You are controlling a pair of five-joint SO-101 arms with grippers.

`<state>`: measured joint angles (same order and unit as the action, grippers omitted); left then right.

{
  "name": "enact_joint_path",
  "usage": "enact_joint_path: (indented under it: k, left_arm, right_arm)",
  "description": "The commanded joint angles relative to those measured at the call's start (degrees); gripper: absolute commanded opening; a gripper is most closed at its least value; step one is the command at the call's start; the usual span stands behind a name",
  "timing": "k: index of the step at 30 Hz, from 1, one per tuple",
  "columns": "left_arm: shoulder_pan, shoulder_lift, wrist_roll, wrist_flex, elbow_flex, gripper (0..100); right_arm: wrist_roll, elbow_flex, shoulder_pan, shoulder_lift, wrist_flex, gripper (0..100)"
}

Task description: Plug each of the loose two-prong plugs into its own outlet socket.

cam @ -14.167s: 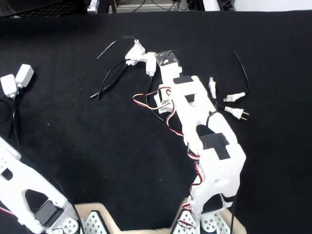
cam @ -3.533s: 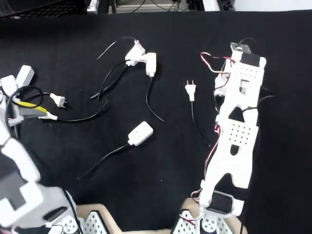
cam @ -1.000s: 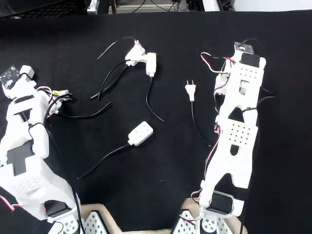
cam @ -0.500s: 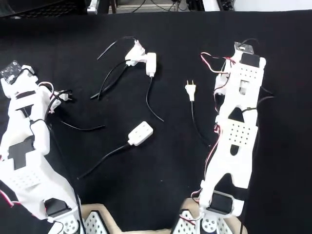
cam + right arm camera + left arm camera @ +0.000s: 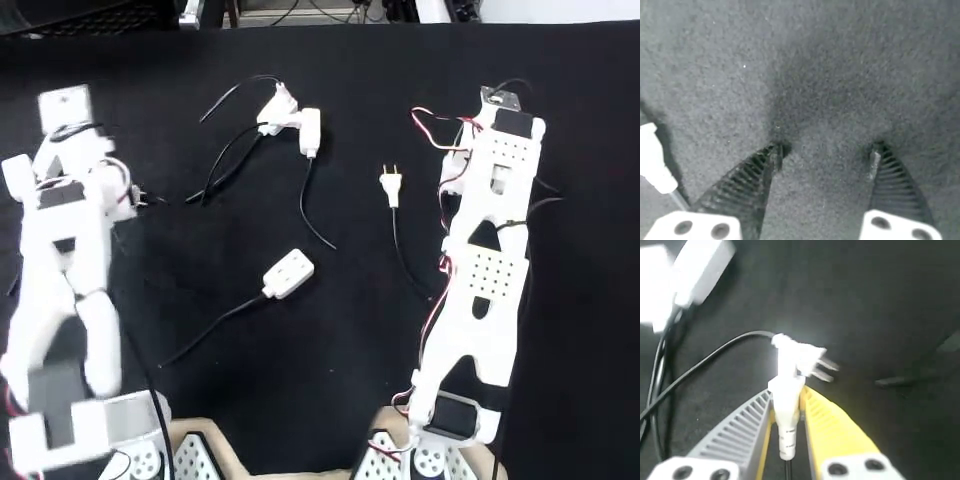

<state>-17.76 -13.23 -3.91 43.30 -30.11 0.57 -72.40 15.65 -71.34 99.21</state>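
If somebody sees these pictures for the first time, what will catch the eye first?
The white two-prong plug pinched in the left gripper stands out, prongs pointing out over the black cloth. The long white right arm lies stretched along the cloth's right side, right gripper open over bare cloth. Between the arms, a loose plug and a white socket block lie apart.

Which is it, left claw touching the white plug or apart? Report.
Touching. Left wrist view: the left claw is shut on the plug, clamping its body from both sides.
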Motion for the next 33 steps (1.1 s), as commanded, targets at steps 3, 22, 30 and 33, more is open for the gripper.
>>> enact_joint_path:
  k: [3,22,30,33]
  left_arm:
    - [10.4,-19.7,-15.6,7.4,-7.5,3]
    - [27.2,-68.5,-25.7,17.8,-31.6,3]
    - [41.4,-77.1,-13.0,19.7,-31.6,3]
    - [41.1,-79.0,-12.7,20.3,-32.3,3]
  right_arm:
    - [-0.4,-0.2,-0.5,-1.1,1.8,27.3]
    - [-0.4,-0.2,-0.4,-1.1,1.7,27.2]
    - [-0.3,-0.2,-0.1,-0.9,1.7,12.2]
    - [-0.4,-0.3,-0.1,-0.8,1.6,8.0]
